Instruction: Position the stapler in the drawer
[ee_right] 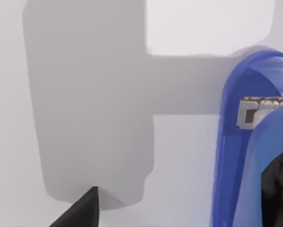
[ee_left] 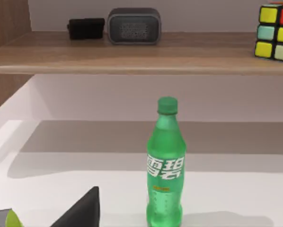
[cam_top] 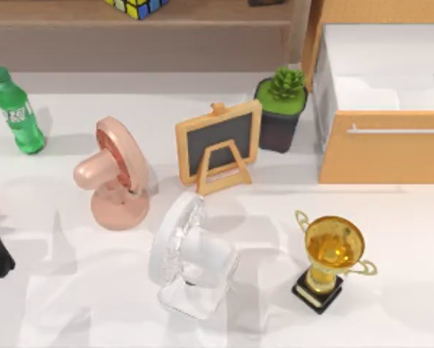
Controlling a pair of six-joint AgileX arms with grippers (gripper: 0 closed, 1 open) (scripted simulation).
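Bottle point(cam_top: 18, 110): green, white label lettering, green cap. Left fan point(cam_top: 115, 174): pink/salmon. Centre fan point(cam_top: 189, 255): white, see-through grille. Chalkboard point(cam_top: 220, 143): dark grey slate, tan-orange wood frame and easel. Plant point(cam_top: 282, 106): green leaves, near-black pot. Trophy point(cam_top: 330, 257): gold cup, black base. Drawer point(cam_top: 382, 156): light tan wood, white interior, silver bar handle. Shelf point(cam_top: 137, 32): brown wood grain. Cube point(cam_top: 137, 6): yellow, blue, green squares on black grid; left wrist view adds a red one. On the shelf in the left wrist view: black box point(ee_left: 86, 28), grey speaker point(ee_left: 134, 26) with dotted grille. Stapler point(ee_right: 252, 142): blue, silver staple strip, black patch, probably part of it. Table point(cam_top: 391, 319): white.
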